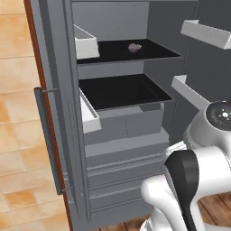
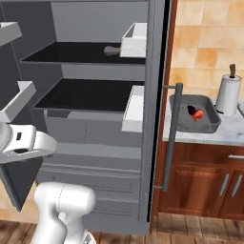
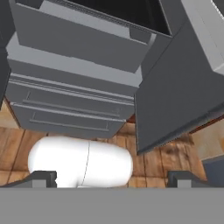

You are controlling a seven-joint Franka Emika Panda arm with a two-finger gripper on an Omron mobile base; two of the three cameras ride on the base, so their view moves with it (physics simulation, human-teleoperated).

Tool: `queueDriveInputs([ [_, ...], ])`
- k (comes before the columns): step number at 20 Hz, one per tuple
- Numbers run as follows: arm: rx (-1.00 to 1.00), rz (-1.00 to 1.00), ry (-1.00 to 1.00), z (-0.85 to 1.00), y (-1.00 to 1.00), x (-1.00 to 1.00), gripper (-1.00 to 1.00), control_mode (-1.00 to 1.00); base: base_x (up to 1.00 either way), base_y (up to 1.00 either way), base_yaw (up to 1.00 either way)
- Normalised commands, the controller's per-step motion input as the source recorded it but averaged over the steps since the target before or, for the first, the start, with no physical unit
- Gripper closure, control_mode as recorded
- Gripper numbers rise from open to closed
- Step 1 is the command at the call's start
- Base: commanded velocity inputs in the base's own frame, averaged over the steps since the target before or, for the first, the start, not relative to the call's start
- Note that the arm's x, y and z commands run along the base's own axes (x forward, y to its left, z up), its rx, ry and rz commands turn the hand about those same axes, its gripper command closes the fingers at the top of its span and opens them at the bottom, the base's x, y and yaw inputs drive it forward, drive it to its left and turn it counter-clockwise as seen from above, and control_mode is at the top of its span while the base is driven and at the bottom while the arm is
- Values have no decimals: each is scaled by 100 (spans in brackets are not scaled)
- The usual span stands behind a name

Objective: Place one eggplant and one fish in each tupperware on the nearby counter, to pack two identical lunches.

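Observation:
In the hand view my gripper (image 3: 113, 178) is open: its two dark fingertips (image 3: 43, 177) stand wide apart with nothing between them, facing the fridge's lower drawers (image 3: 70, 109) and the wooden floor. A small pale grey fish (image 1: 134, 47) lies on the fridge's upper shelf (image 2: 112, 50). To the right of the fridge, on the counter, a dark grey tupperware (image 2: 209, 125) holds a red-orange fish (image 2: 198, 115). A small dark shape (image 2: 191, 109) touches that fish; it looks like an eggplant, too small to be sure.
The fridge stands open, with doors swung out on both sides and white door bins (image 1: 86, 44) jutting inward. A bare black middle shelf (image 1: 122, 90) sits above grey drawers. An upright paper-towel roll (image 2: 228, 95) stands to the right of the tupperware. Wooden cabinets (image 2: 200, 181) are under the counter.

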Motion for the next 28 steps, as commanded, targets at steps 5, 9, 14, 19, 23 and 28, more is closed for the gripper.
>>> queueDriveInputs([
  [5, 0, 0, 0, 0, 0, 0, -100, 100, 36, -32, 0],
  [9, 0, 0, 0, 0, 0, 0, -100, 100, 36, -10, 0],
  [14, 0, 0, 0, 0, 0, 0, -100, 100, 52, -1, 0],
  [19, 0, 0, 0, 0, 0, 0, -100, 100, 51, -15, 0],
  [23, 0, 0, 0, 0, 0, 0, -100, 100, 49, -16, 0],
  [28, 1, 0, -1, 0, -1, 3, -100, -100, 30, -8, 0],
])
